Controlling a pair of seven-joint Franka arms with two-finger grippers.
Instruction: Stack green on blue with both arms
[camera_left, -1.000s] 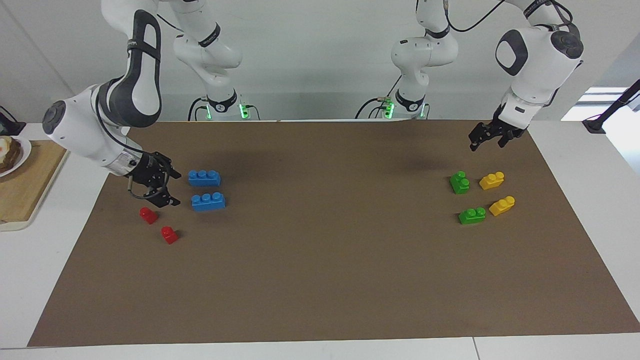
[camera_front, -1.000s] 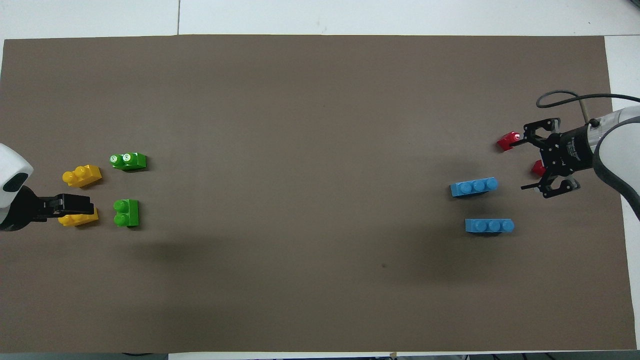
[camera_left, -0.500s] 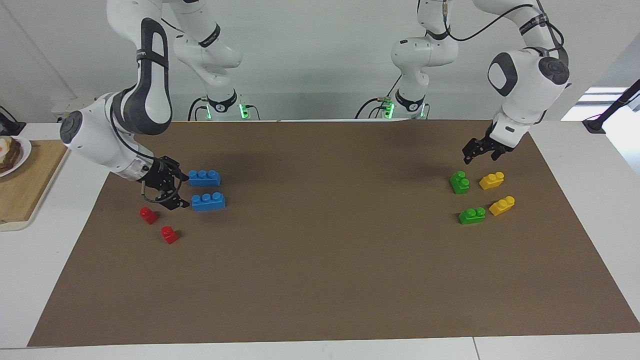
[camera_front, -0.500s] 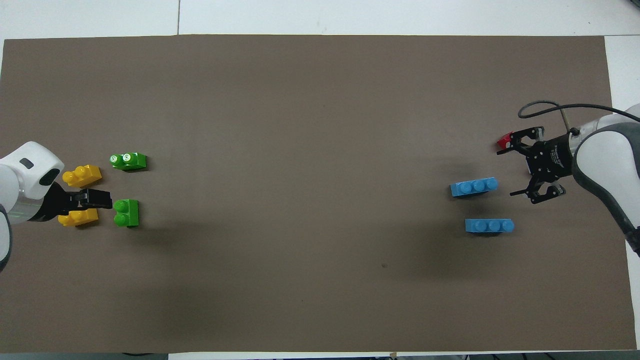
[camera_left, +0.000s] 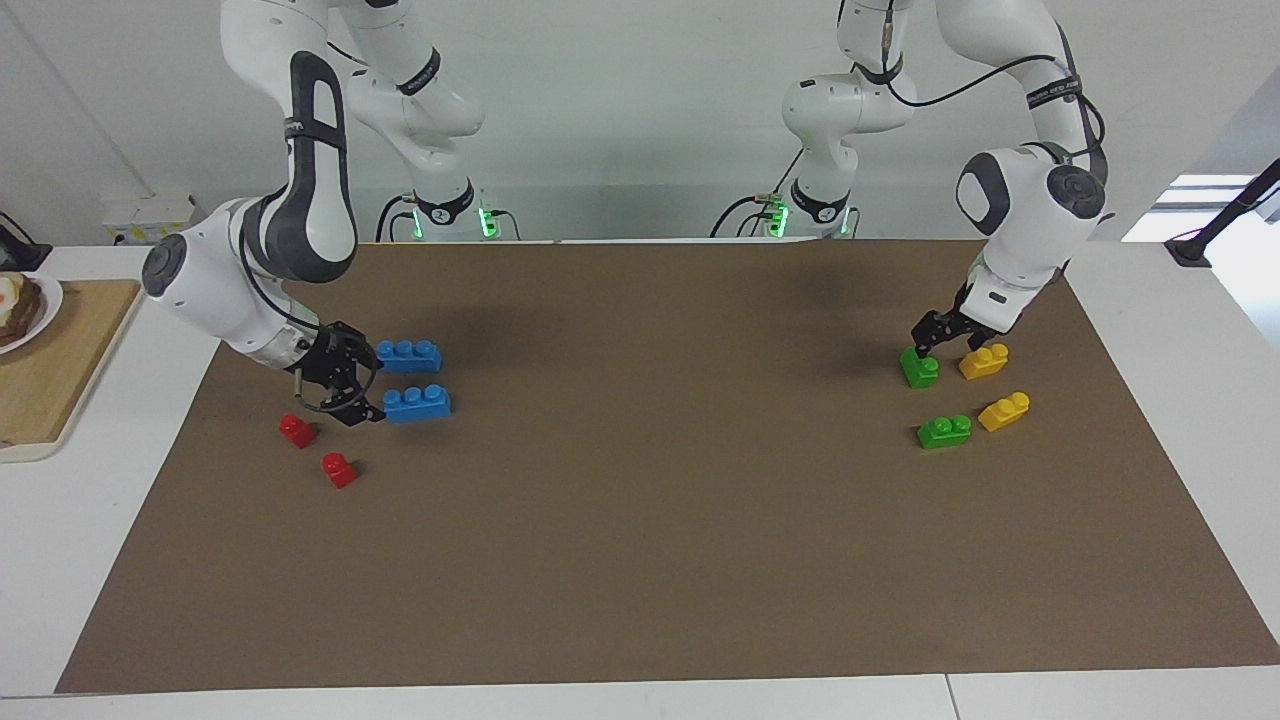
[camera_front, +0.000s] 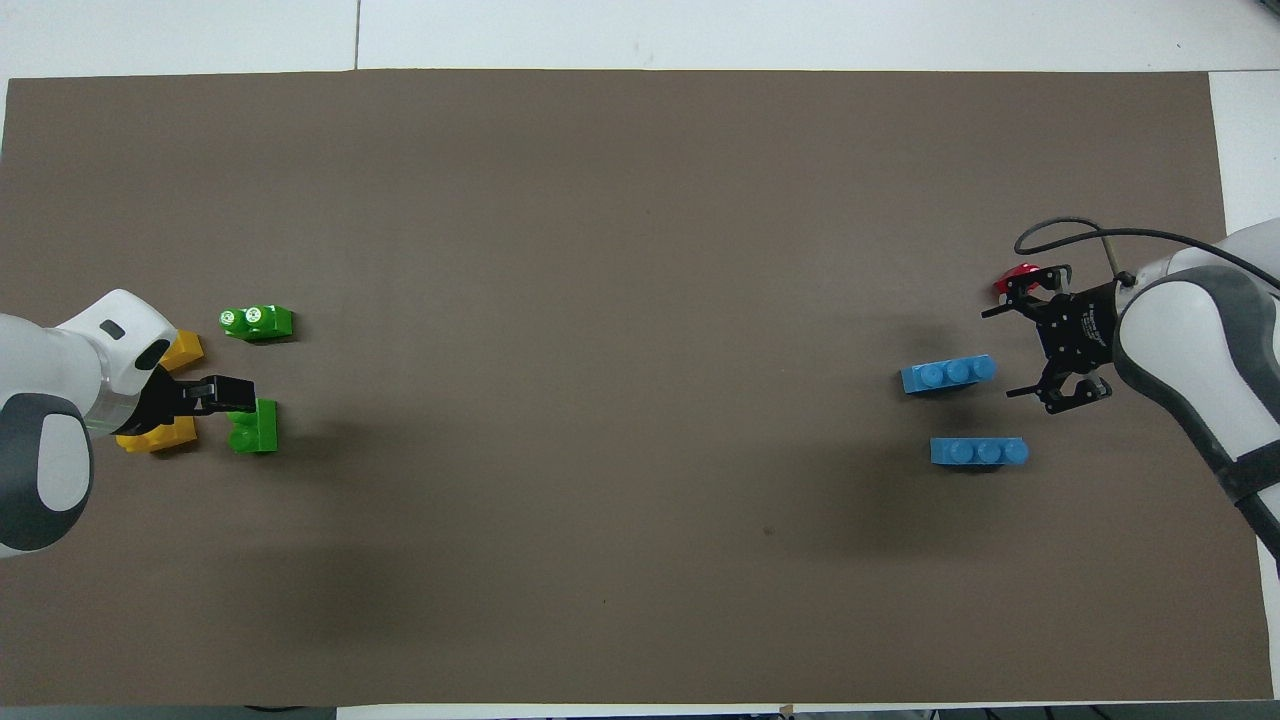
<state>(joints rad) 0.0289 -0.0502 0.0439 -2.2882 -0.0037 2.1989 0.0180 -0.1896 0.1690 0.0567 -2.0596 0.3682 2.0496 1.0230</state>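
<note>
Two blue bricks lie toward the right arm's end of the table, one (camera_left: 409, 355) (camera_front: 979, 451) nearer to the robots than the other (camera_left: 417, 402) (camera_front: 948, 373). My right gripper (camera_left: 372, 385) (camera_front: 1000, 353) hangs low beside them, open, its jaws facing the bricks with nothing between them. Two green bricks lie toward the left arm's end, one (camera_left: 920, 366) (camera_front: 255, 427) nearer to the robots than the other (camera_left: 944, 431) (camera_front: 257, 321). My left gripper (camera_left: 933, 340) (camera_front: 225, 393) is open well above the nearer green brick, holding nothing.
Two yellow bricks (camera_left: 984, 361) (camera_left: 1004, 410) lie beside the green ones. Two small red bricks (camera_left: 297, 430) (camera_left: 339, 469) sit by the right gripper. A wooden board (camera_left: 40, 380) with a plate (camera_left: 25, 310) stands off the brown mat (camera_left: 640, 560) at the right arm's end.
The left gripper has come down from above the mat toward the nearer green brick. The right gripper has slid closer to the blue bricks. No brick has moved.
</note>
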